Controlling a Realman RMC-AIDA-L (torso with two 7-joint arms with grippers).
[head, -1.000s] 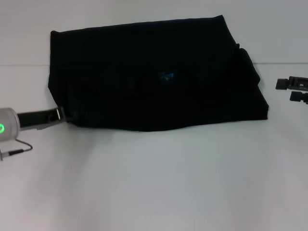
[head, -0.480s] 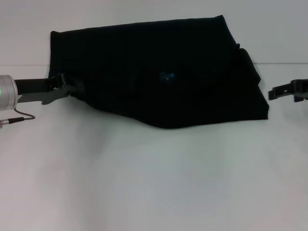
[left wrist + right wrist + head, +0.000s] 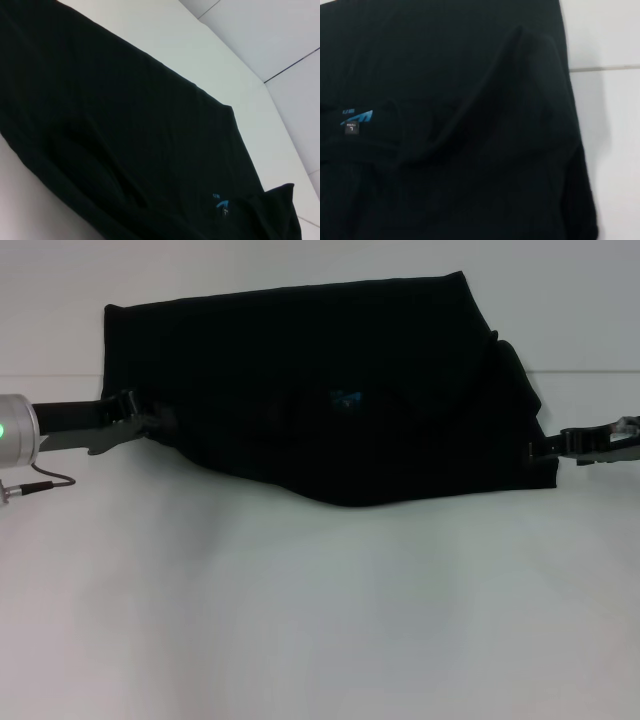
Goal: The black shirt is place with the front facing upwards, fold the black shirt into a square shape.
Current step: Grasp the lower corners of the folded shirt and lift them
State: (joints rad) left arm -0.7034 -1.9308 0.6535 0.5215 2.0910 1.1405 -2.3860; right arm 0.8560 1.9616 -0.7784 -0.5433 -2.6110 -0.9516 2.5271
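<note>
The plain black cotton shirt [image 3: 320, 390] lies folded into a wide band, its small blue neck label [image 3: 346, 398] showing mid-cloth.

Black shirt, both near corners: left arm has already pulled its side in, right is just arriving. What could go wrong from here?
1. The left end effector has the black shirt's near-left corner drawn inward while the right end effector sits only at the near-right corner, so a lift now could skew the fold.
2. The right side is bunched in layers; the right end effector may catch just one layer.
3. The near hem already runs crooked; the fold could end up lopsided, not square.
</note>
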